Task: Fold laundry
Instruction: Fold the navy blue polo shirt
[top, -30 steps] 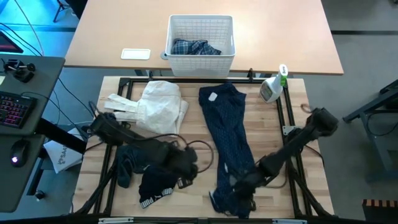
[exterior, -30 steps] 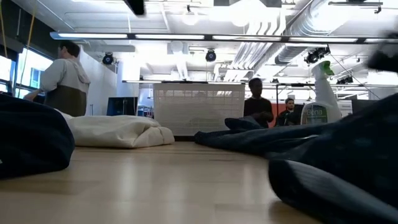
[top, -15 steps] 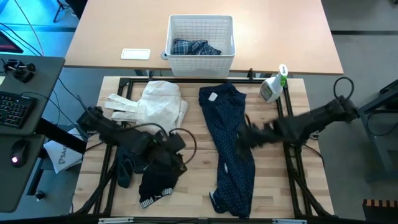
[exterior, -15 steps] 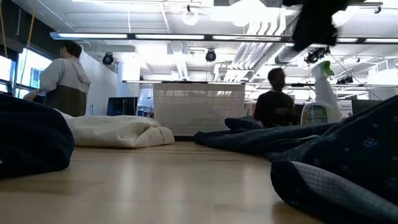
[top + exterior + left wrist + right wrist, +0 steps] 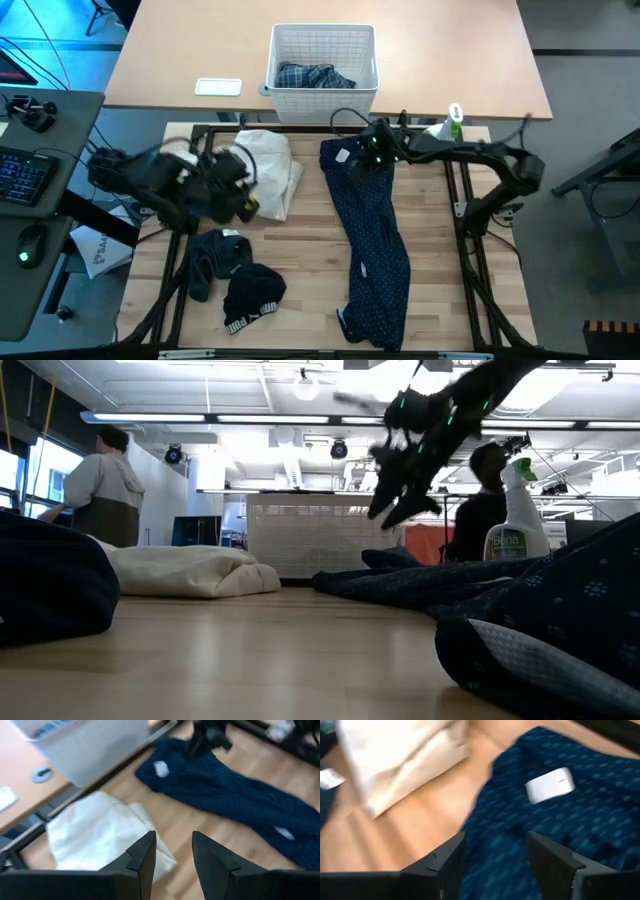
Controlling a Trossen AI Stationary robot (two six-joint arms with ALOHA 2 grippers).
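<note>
The laundry lies spread over the wooden table. A navy shirt with tiny white dots (image 5: 375, 240) lies flat and lengthwise, its white label (image 5: 550, 785) at the far end. My right gripper (image 5: 495, 837) hangs open above that far end (image 5: 365, 150), and the low view shows it in the air (image 5: 400, 500). My left gripper (image 5: 172, 837) is open above the near right edge of a cream garment (image 5: 250, 165). Small dark pieces (image 5: 235, 280) lie bunched near the front left. A plaid shirt (image 5: 315, 76) sits in the white basket (image 5: 323, 40).
A spray bottle (image 5: 438, 140) stands at the table's far right, close to my right arm. The basket stands on a second table beyond the far edge. A black frame (image 5: 470, 250) runs round the work area. People stand in the room behind.
My right gripper has swung from the navy shirt's near end toward the far edge and now hangs over the collar end. My left gripper has risen and drawn back from the dark pieces toward the far left, over the cream garment. The dark pieces lie where they were.
</note>
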